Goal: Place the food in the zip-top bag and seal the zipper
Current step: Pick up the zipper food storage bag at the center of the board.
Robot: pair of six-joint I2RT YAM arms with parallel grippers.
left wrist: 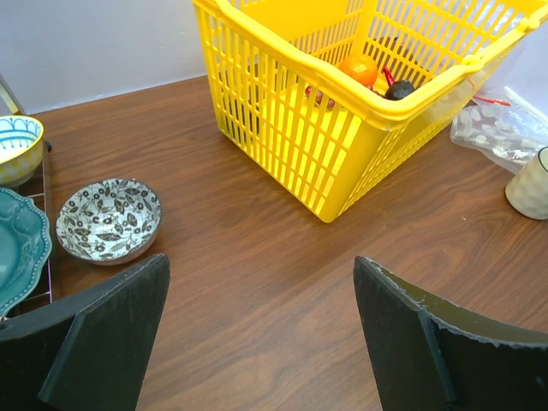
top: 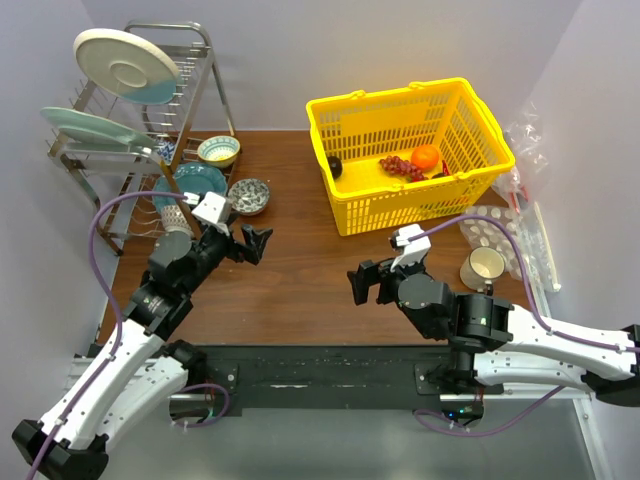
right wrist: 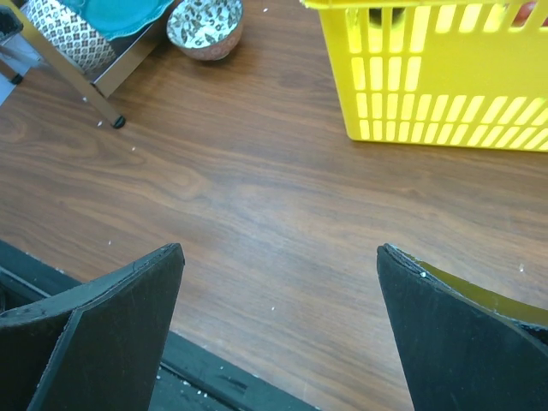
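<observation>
Top external: left fingers [top: 262, 243] and right fingers [top: 357, 283] wide apart, empty; dark round fruit [top: 334, 166] half-hidden inside yellow plastic basket [top: 340, 105].

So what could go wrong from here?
The orange and grapes sit deep inside the yellow basket; a gripper reaching in might catch its rim. The zip-top bag lies by the wall beside dimpled packaging and a mug, so the right gripper could grab the wrong plastic or knock the mug.

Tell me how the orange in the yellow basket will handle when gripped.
The orange looks round and smooth, so it may roll or slip in a pinch. It seems small, probably light. The grapes beside it might get nudged.
</observation>
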